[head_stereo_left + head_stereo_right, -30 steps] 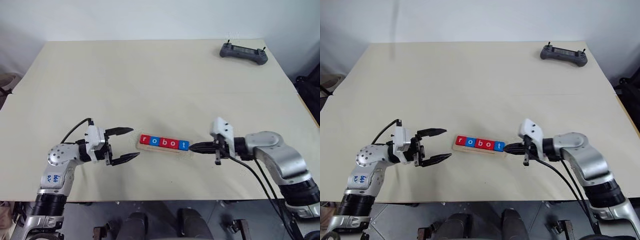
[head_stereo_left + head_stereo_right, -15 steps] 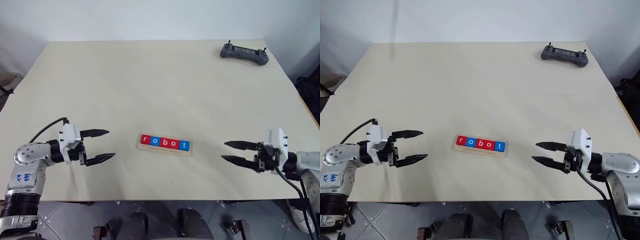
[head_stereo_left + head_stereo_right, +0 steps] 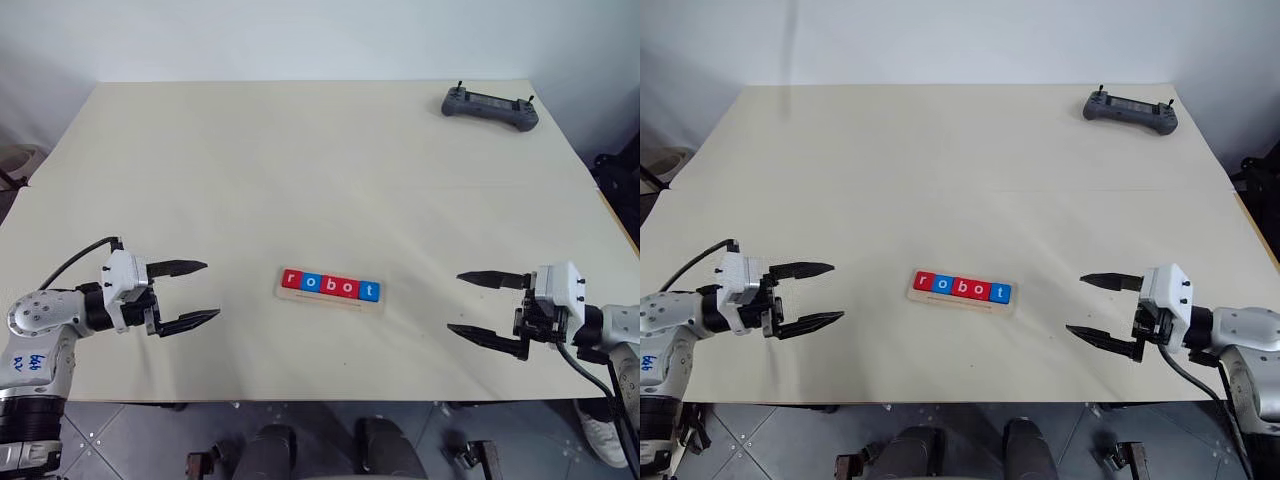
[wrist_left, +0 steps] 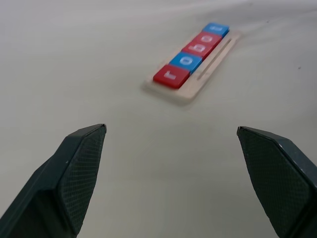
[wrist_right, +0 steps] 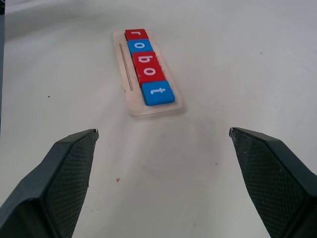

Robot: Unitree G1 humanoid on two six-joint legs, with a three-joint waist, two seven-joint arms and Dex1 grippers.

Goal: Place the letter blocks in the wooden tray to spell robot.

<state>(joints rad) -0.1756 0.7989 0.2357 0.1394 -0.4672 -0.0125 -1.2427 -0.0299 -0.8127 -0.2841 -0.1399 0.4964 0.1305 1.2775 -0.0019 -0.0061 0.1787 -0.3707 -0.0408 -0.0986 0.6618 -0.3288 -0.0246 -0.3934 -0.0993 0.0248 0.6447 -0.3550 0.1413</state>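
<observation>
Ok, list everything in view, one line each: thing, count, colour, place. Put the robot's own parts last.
letter blocks: five, red, blue, red, red, blue with white letters, side by side in the tray, reading r o b o t.
wooden tray: one, pale wood, near the table's front edge, between the two grippers.
controller: one, dark grey, far right corner of the table.
table: one, cream top, carrying all of the above.
left gripper: one, black fingers, open, holding nothing, left of the tray and apart from it.
right gripper: one, black fingers, open, holding nothing, right of the tray and apart from it.
</observation>
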